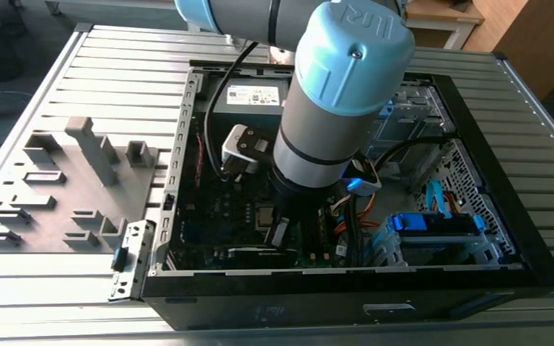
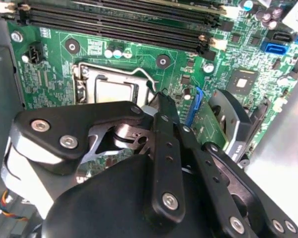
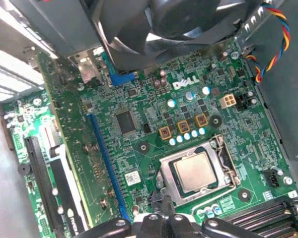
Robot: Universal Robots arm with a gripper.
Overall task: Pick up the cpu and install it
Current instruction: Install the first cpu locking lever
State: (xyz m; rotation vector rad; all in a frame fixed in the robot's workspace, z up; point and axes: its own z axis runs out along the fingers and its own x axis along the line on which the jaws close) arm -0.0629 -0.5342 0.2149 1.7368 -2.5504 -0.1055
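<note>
Computer case (image 1: 537, 277) open on the slatted metal worktop (image 1: 66, 303), cpu (image 3: 197, 172) lying in its socket.

In both wrist views the silver-topped cpu sits flat inside the metal socket frame (image 3: 223, 153) on the green circuit board (image 3: 139, 148). The black end effector (image 3: 162, 210) hangs near one edge of that frame; it is closed on nothing. White printed lettering and a small white sticker (image 3: 133, 177) mark the board, and a white label (image 1: 254, 94) covers the grey box at the case's far end. A grey parts fixture (image 1: 66, 187) lies on the worktop at the exterior view's left.
</note>
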